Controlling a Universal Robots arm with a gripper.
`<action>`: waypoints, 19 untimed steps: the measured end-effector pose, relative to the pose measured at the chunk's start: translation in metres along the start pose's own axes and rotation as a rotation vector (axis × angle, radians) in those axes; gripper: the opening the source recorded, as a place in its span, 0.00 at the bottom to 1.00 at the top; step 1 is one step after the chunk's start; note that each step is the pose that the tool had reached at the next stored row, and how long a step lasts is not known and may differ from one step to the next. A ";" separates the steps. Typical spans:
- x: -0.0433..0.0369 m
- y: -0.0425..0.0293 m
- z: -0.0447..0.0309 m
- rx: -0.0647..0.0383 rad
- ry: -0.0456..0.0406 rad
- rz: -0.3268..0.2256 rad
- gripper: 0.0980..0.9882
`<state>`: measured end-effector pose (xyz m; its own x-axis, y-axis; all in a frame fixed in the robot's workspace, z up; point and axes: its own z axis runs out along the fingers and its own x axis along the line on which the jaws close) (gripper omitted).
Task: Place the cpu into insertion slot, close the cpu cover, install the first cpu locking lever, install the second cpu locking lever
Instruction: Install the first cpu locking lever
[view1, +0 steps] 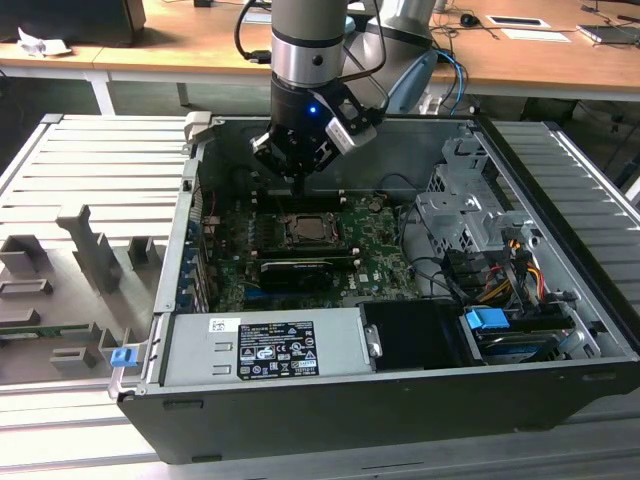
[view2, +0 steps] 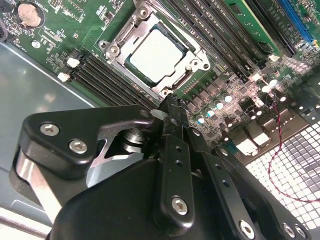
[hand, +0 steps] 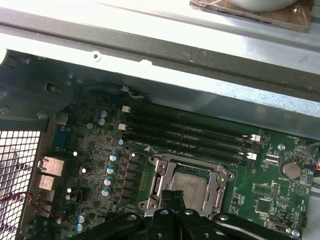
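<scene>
In the exterior view, nearest the camera along the bottom of the frame, lies the front wall of an open computer case (view1: 400, 420), with a grey power supply (view1: 265, 348) bearing a black label at lower centre and a blue-tabbed drive bay (view1: 488, 322) at lower right. To the lower left of the frame, outside the case, a grey slotted fixture (view1: 70, 290) sits on the ribbed table.

Further in, at the centre of the frame, the green board (view1: 300, 255) lies flat in the case. The insertion slot (view1: 305, 232) is set in its middle, and a long black card (view1: 297, 270) stands just below it in the picture.

In the second wrist view the cpu (view2: 157, 55) sits in the slot at upper centre, its pale face showing through the cpu cover (view2: 192, 55), which looks to be lying flat over it, though I cannot tell whether it is latched. In the first wrist view the cpu (hand: 189, 186) appears at lower centre, with 4 black memory slots (hand: 190, 132) just beyond it.

The gripper (view1: 297, 172) hangs above the board at upper centre of the exterior view, just past the slot and apart from it. In the second wrist view its fingers (view2: 172, 117) are pressed together with nothing between them, tips pointing toward the cover's near edge.

At the far top of the exterior view runs a wooden desk (view1: 180, 40).
</scene>
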<state>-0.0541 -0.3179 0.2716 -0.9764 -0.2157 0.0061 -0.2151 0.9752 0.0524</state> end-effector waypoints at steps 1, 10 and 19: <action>0.0000 0.0000 0.0000 0.000 0.0000 0.000 0.01; 0.0000 0.0000 0.0000 0.000 -0.0002 0.004 0.01; 0.0000 0.0000 0.0000 0.000 -0.0006 0.011 0.01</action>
<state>-0.0541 -0.3179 0.2716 -0.9787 -0.2051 0.0061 -0.2045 0.9775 0.0524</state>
